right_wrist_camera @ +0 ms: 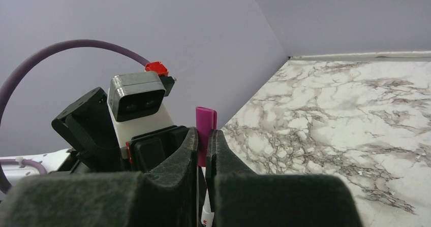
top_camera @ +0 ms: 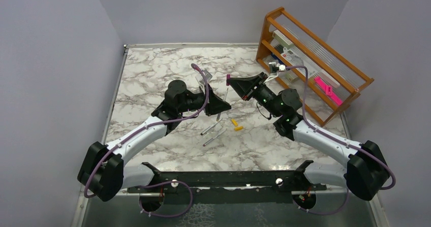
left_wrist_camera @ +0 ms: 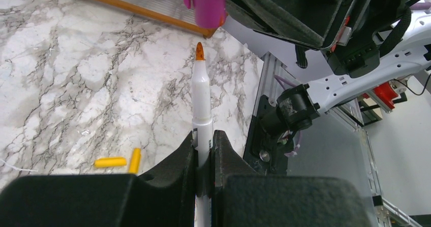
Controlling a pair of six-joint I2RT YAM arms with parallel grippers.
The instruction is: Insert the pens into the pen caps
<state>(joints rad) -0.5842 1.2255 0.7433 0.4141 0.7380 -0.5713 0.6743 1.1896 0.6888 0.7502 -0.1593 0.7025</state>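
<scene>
Top view. Left fingers point(top_camera: 219, 105) clamped on held pen point(top_camera: 226, 91), lifted off the marble desk point(top_camera: 152, 74) near its middle; pen only a faint thin line here. Right fingers point(top_camera: 238, 84) pinched on magenta cap point(top_camera: 228, 77), facing the left ones, close but apart. Two loose pens point(top_camera: 208, 130) flat on desk just in front of the left fingers, side by side, angled alike. Two yellow caps point(top_camera: 236, 125) on desk just right of those pens, near each other. Wooden rack point(top_camera: 315, 59) at the right back corner, pink object point(top_camera: 325, 90) in it.

Left wrist view. Held pen point(left_wrist_camera: 202, 105) upright between left fingers point(left_wrist_camera: 217, 148), squeezed tight on the lower barrel, orange tip point(left_wrist_camera: 199, 52) pointing up. Magenta cap point(left_wrist_camera: 208, 3) right above the tip, small gap between, not touching, not on. Yellow caps point(left_wrist_camera: 110, 162) lying on desk at lower left, ends close; cannot tell if touching.

Right wrist view. Right fingers point(right_wrist_camera: 190, 146) closed on magenta cap point(right_wrist_camera: 206, 128), cap upright, top end poking above the fingertips. White sliver of held pen point(right_wrist_camera: 206, 216) low in the slot under the cap. Left wrist camera point(right_wrist_camera: 137, 102) just behind, marble desk off to the right.
</scene>
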